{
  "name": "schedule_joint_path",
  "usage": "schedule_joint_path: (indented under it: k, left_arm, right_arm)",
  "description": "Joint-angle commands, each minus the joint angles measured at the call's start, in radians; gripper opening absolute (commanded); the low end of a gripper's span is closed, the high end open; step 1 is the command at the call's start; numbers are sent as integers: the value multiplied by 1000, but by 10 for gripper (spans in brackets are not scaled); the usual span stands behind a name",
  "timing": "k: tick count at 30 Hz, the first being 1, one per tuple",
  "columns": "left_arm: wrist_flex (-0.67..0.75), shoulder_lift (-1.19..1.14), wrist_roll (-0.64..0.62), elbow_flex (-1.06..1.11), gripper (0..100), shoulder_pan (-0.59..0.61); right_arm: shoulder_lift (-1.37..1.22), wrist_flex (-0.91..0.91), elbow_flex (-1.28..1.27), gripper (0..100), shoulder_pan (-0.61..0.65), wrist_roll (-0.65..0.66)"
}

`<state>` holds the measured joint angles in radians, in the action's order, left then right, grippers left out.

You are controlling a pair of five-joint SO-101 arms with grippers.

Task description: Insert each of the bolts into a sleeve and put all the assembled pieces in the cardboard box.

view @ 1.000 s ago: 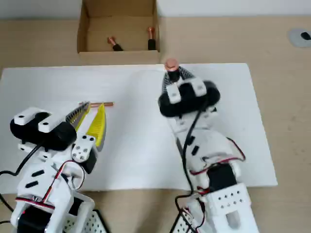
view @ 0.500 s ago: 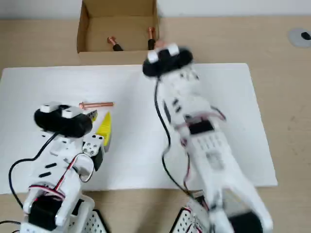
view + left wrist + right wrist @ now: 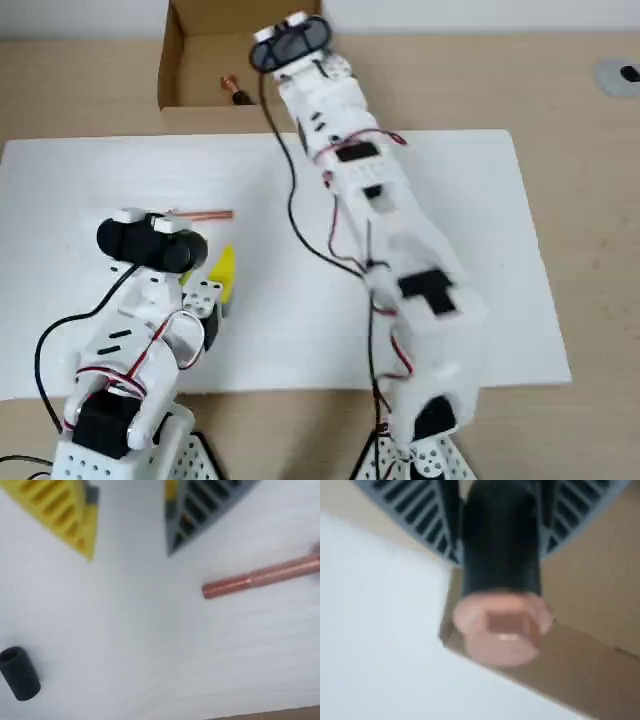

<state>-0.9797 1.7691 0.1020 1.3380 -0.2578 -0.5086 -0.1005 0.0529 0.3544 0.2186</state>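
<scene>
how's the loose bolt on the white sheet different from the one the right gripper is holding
The loose bolt is bare, its threaded shank exposed; the held bolt sits in a black sleeve with just its hex head showing. The loose bolt lies flat on the white sheet, ungripped, beside the open left gripper; the held bolt's sleeve is clamped in the right gripper at the cardboard box edge. Both are copper-coloured.

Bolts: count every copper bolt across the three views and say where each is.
3. One bolt lies loose on the white sheet, one sits sleeved in the cardboard box, one sleeved in the right gripper. The right arm over the box may hide more.
</scene>
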Motion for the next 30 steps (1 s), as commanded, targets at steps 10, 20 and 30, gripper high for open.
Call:
schedule_joint_path:
  k: [10,20,30]
  left_arm:
    - [-5,8,3,20,102,-2]
    - [-5,8,3,18,102,6]
    - [-5,8,-2,18,102,5]
  right_arm:
    - [-607,229,947,13,81,40]
    - [-951,427,1438,194,50,40]
    - [-975,661,1616,267,39,34]
